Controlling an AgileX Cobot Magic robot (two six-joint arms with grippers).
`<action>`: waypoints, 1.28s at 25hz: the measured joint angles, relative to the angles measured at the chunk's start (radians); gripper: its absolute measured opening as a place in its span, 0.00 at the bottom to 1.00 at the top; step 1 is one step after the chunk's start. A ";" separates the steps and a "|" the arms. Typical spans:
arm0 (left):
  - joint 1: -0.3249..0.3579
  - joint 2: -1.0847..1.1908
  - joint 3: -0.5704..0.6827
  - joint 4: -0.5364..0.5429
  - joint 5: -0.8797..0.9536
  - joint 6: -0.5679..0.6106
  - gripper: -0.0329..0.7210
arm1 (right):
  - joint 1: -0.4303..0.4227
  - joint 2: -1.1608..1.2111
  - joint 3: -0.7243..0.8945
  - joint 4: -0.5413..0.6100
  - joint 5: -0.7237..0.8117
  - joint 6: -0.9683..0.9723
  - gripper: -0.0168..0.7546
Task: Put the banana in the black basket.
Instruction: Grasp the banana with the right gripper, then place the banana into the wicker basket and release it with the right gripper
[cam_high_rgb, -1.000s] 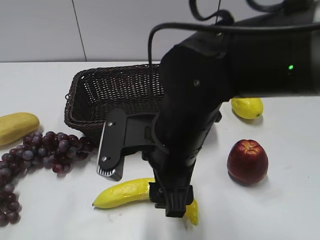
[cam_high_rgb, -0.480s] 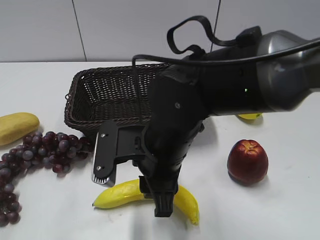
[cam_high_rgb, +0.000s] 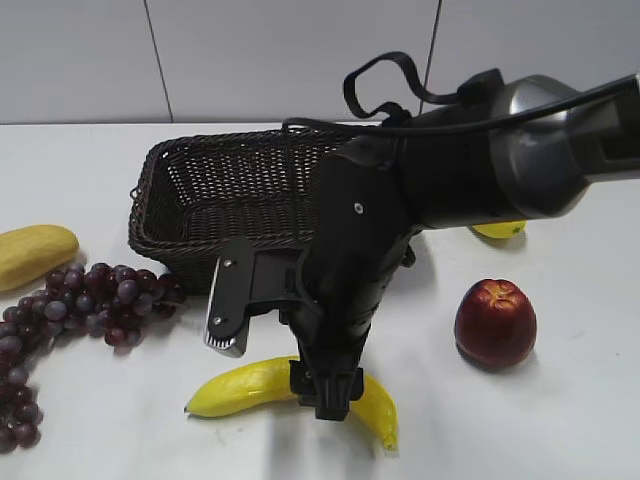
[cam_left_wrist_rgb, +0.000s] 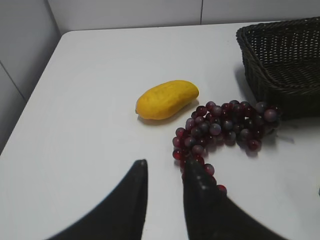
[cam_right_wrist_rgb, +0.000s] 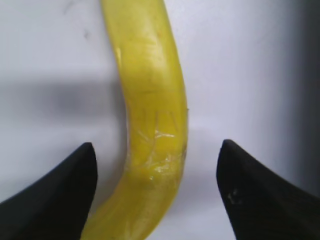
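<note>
The bright yellow banana (cam_high_rgb: 245, 384) lies on the white table in front of the black basket (cam_high_rgb: 165, 190). In the right wrist view the banana (cam_right_wrist_rgb: 150, 115) runs between my right gripper's (cam_right_wrist_rgb: 156, 152) two open fingers, with a gap on each side. In the exterior view the right gripper (cam_high_rgb: 325, 395) hangs straight down over the banana's middle, and the arm hides the basket's right part. My left gripper (cam_left_wrist_rgb: 165, 170) is out of the exterior view; its fingers are slightly apart and empty above the table. The basket's corner (cam_left_wrist_rgb: 280, 70) shows at the upper right of the left wrist view.
A bunch of dark red grapes (cam_high_rgb: 70, 305) lies left of the basket, also in the left wrist view (cam_left_wrist_rgb: 225, 127). A pale yellow oblong fruit (cam_high_rgb: 30, 252) is at the far left (cam_left_wrist_rgb: 167, 99). A red apple (cam_high_rgb: 495, 322) and a lemon (cam_high_rgb: 498, 230) are on the right.
My right arm has come down and shifted left over the banana, so that its open fingers now straddle the banana's middle. The banana has not moved.
</note>
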 joint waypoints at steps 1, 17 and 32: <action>0.000 0.000 0.000 0.000 0.000 0.000 0.36 | -0.003 0.007 0.000 0.000 -0.003 0.000 0.75; 0.000 0.000 0.000 0.000 -0.001 0.000 0.36 | -0.016 0.093 -0.004 0.010 -0.016 -0.016 0.71; 0.000 0.000 0.000 0.000 -0.001 0.000 0.36 | -0.011 -0.125 -0.015 -0.005 0.023 -0.004 0.44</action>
